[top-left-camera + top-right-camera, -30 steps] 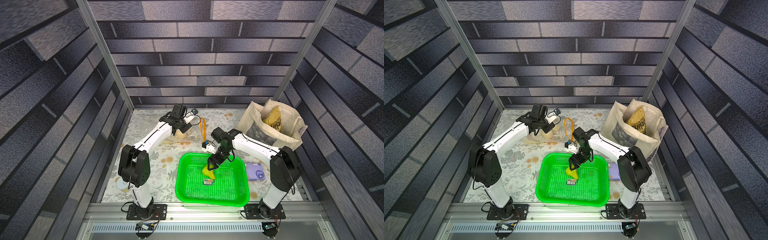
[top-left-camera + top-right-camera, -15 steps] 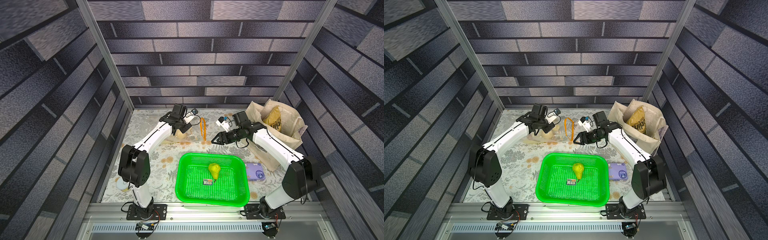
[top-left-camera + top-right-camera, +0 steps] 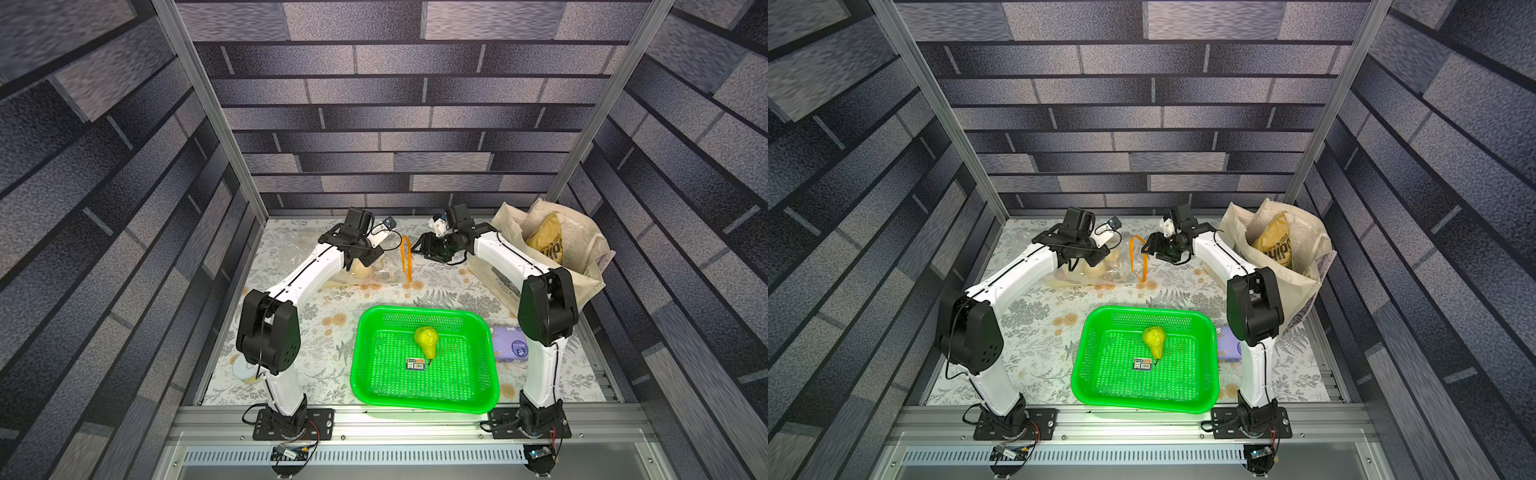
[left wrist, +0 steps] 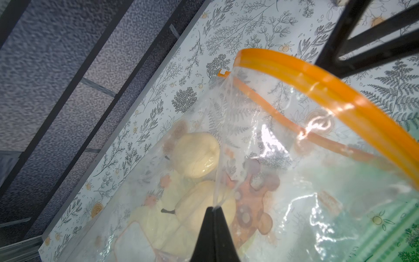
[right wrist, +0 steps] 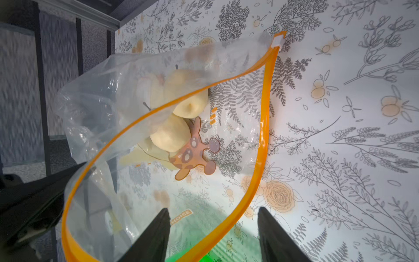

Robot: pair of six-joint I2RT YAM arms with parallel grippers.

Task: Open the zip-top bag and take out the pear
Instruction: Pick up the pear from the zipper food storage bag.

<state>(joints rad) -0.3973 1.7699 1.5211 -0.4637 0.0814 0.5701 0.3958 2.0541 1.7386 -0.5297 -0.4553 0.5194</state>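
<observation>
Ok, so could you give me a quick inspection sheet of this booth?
Surface: flowery table cover, no spills seen.
Job's things: zip-top bag lies open at the back, pale pears inside; one yellow-green pear lies in the green basket beside a small label.
Clutter: cloth tote bag holding a chips bag; purple pack beside the basket; pale round thing by the left arm's base.
Hands: left hand shut, pinching the bag's plastic; right hand open at the bag's mouth, holding nothing.
Cables: black cables run along both arms; no snag seen.
Surroundings: brick-pattern walls, metal frame posts.
</observation>
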